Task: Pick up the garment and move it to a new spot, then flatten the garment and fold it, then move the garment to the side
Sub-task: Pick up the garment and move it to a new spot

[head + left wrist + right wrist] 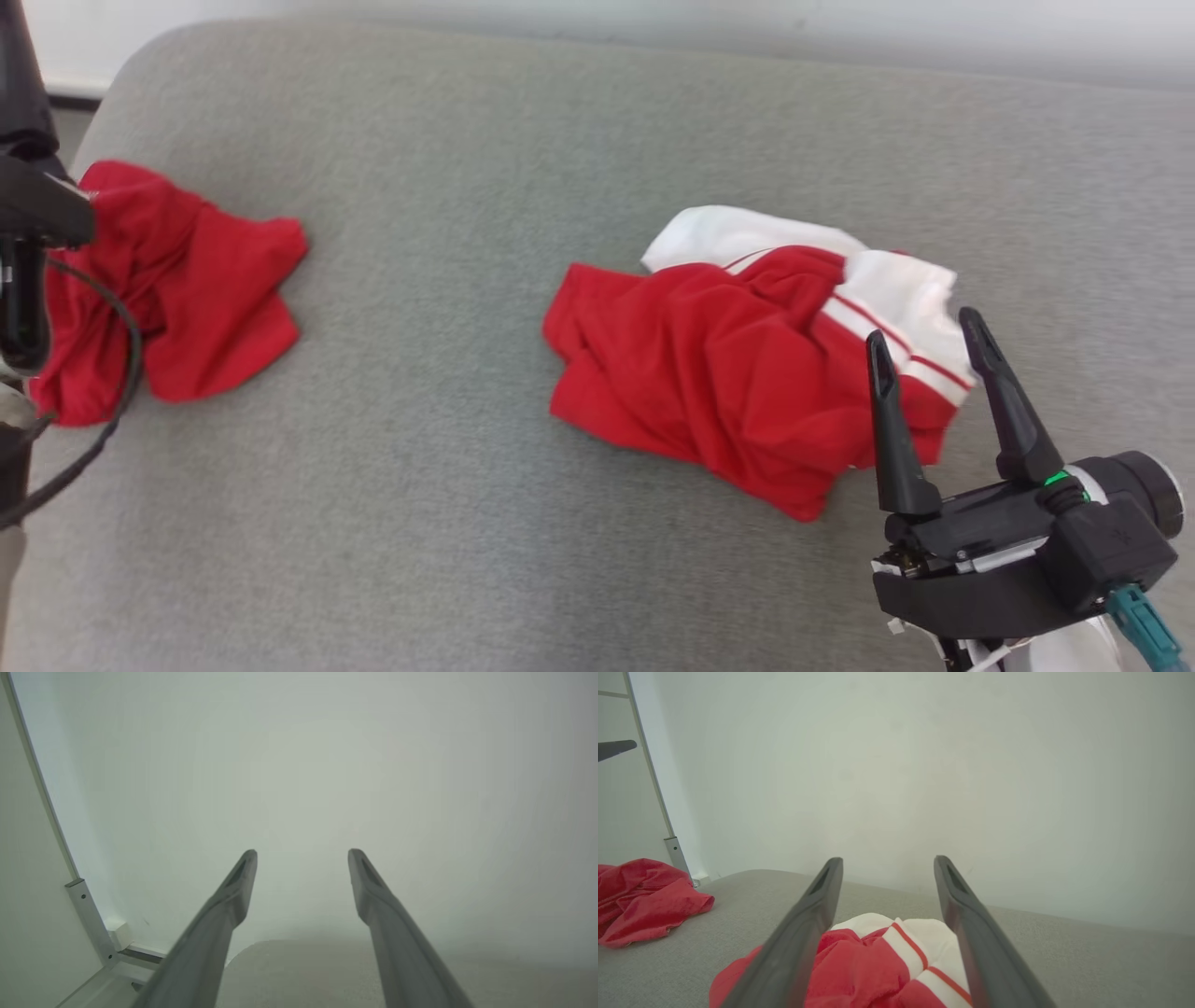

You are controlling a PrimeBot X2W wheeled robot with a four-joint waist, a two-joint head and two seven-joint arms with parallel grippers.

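Observation:
A crumpled red and white garment (728, 364) lies on the grey padded surface (448, 485), right of the middle. My right gripper (924, 327) stands open at its near right edge, fingertips over the white striped part and nothing between them. In the right wrist view this garment (868, 970) lies below the open right gripper (887, 861). A plain red garment (196, 299) lies bunched at the far left, also seen from the right wrist (644, 900). The left arm's dark body (37, 215) hangs over its left part. My left gripper (302, 851) is open and empty, facing a white wall.
A white wall (924, 765) runs behind the grey surface, whose far left corner is rounded. A metal frame post (88, 919) stands at that corner. A black cable (112, 373) loops over the red garment's left side. Bare grey surface lies between the two garments.

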